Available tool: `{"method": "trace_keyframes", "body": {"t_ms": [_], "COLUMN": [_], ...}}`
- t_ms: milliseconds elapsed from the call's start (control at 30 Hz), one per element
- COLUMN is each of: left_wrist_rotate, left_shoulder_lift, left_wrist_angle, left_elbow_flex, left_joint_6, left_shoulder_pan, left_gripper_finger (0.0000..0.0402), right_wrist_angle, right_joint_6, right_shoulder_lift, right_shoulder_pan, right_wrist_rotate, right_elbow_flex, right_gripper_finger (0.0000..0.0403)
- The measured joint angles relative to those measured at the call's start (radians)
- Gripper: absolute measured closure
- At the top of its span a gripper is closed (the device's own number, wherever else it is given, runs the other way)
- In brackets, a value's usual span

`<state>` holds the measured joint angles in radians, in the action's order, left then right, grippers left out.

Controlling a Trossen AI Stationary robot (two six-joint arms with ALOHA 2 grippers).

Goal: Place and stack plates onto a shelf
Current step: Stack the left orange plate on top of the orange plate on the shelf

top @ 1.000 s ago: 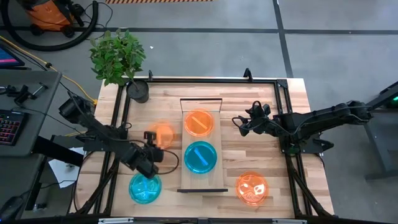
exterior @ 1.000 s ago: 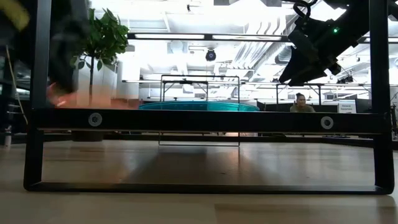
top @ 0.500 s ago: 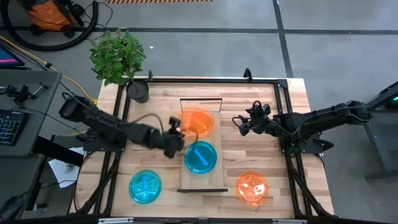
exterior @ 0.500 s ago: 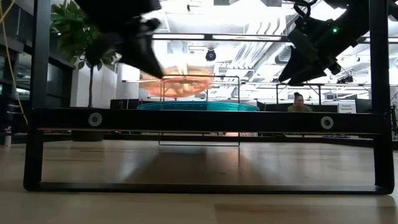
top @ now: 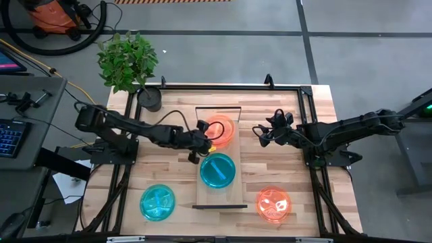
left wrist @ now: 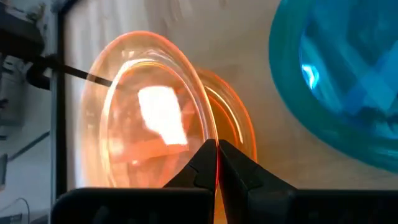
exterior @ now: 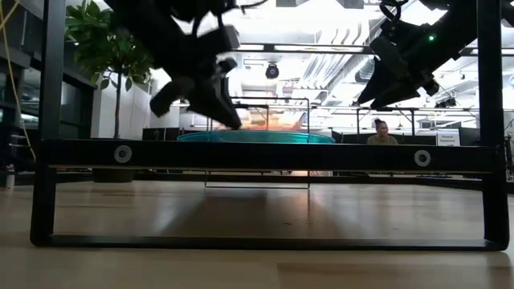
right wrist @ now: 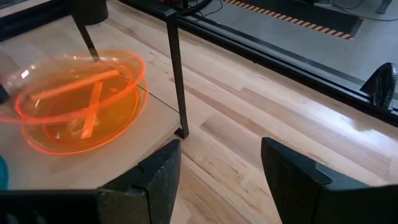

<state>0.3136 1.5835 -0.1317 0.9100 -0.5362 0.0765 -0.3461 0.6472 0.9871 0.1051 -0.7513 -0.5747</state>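
On the shelf (top: 217,199), left gripper (top: 200,137) jaws pinch a translucent orange plate (top: 221,127).

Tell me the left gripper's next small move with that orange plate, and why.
Probably lower it a little, then open. The left gripper is shut on the rim of an orange plate, held tilted directly over a second orange plate already lying on the shelf. The two look nearly nested, so a short descent should seat it. The right gripper waits open beside the shelf.
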Motion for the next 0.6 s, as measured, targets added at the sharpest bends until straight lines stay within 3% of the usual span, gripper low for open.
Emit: {"method": "trace_keyframes", "body": {"t_ms": [367, 600], "left_wrist_rotate": [0.088, 0.088], "left_shoulder_lift": [0.09, 0.085], "left_wrist_angle": [0.012, 0.017], "left_elbow_flex": [0.0, 0.006], "left_joint_6": [-0.004, 0.008], "left_shoulder_pan": [0.0, 0.01], "left_gripper_finger": [0.0397, 0.0362], "right_wrist_angle": [0.003, 0.007], "right_joint_6": [0.0, 0.001], "right_shoulder_lift": [0.0, 0.0], "right_shoulder_pan": [0.0, 0.0], "right_wrist_rotate": [-0.001, -0.002], "right_elbow_flex": [0.0, 0.0], "right_gripper_finger": [0.0199, 0.0199]}}
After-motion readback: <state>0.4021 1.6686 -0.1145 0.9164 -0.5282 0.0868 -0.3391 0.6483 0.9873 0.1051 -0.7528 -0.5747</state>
